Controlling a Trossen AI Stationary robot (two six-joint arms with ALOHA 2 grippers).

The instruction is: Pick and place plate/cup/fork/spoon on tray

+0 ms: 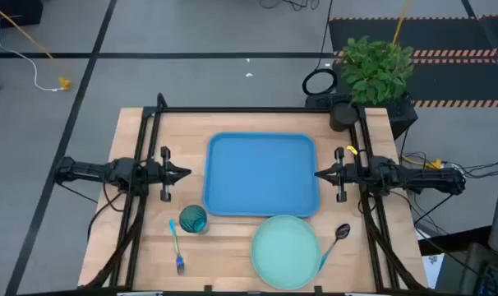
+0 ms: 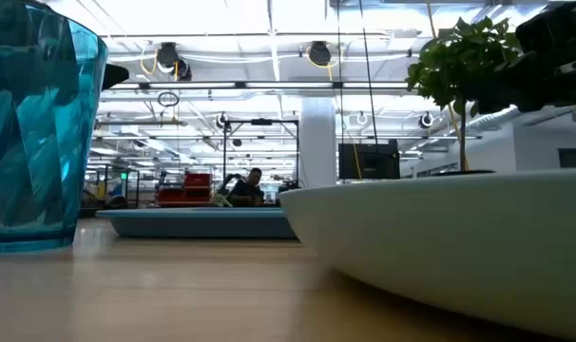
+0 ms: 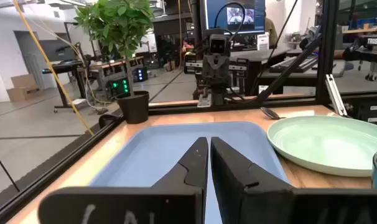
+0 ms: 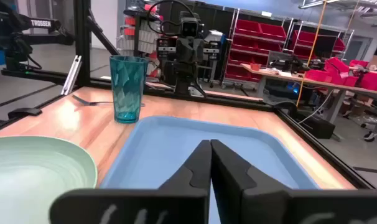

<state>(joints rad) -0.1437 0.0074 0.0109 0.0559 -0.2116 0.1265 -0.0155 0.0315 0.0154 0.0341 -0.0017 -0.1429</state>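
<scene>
The blue tray (image 1: pixel 263 174) lies at the centre of the wooden surface (image 1: pixel 232 242), nothing resting inside it. The mint-green plate (image 1: pixel 285 251) sits on the surface at the tray's near edge, toward the right, touching or slightly overlapping that rim. The teal cup (image 1: pixel 192 219) stands upright just off the tray's near-left corner. The fork (image 1: pixel 177 247) lies on the surface just left of the cup, tines toward the near edge. The spoon (image 1: pixel 334 243) lies to the right of the plate, its dark bowl pointing far-right, its handle against the plate's rim.

The left claw (image 1: pixel 184 173) hangs at the tray's left edge, fingers pressed together and gripping nothing. The right claw (image 1: pixel 320 173) hangs at the tray's right edge, likewise closed and empty. Both point inward across the tray toward each other.

A potted plant (image 1: pixel 374 70) stands at the far-right corner of the surface.
</scene>
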